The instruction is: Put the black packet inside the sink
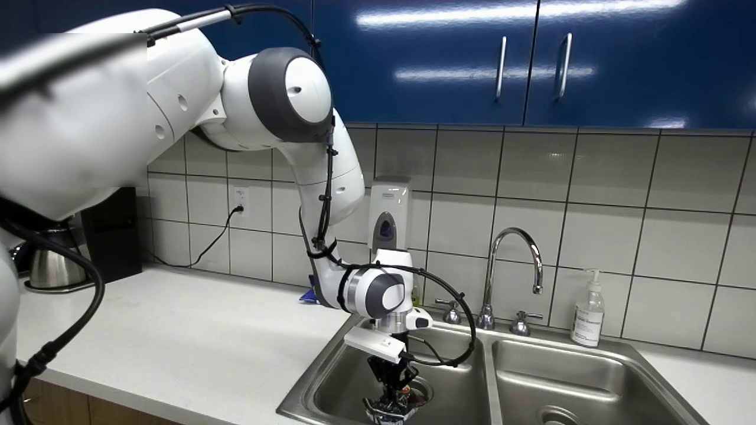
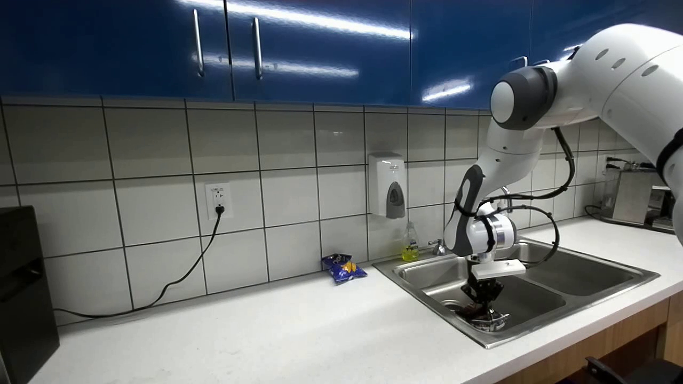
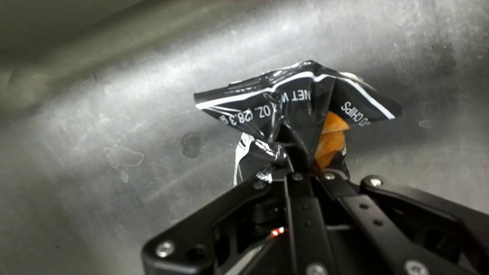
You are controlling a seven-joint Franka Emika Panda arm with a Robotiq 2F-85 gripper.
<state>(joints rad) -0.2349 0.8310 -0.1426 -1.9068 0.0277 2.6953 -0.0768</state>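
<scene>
"One black packet (image 3: 282, 110) is pinched by the gripper (image 3: 305, 162), its edge splayed out beyond the grasp. In both exterior views it is found well down inside the sink (image 1: 491, 378), in the half nearer the blue packet (image 2: 344, 270); whether the bottom is touched cannot be told."

"And what could be spoiled from here?"

"The release, most likely. Thin film is bunched tightly there, so a fold might be snagged as the grasp is undone, and the black packet might be carried up with it. If it is let go while hanging, it could be tipped over the drain (image 1: 429, 389) nearby. If it is pressed lower, its contents could be crushed. The looped cable (image 1: 473, 330) (hung rather near the tap (image 1: 489, 283)) might also be caught on the way up."

"Can anything be read?"

"'NET W', 'OZ.' and '28.3 g' are seen upside down in the wrist view, with 'CHIPS' at the opposite corner; the word before it is mostly folded away. No brand can be made out there. On the blue packet, resting on the worktop (image 2: 240, 330), lettering is shown but cannot be surely read, nor can that on the pump bottle (image 1: 588, 319)."
</scene>
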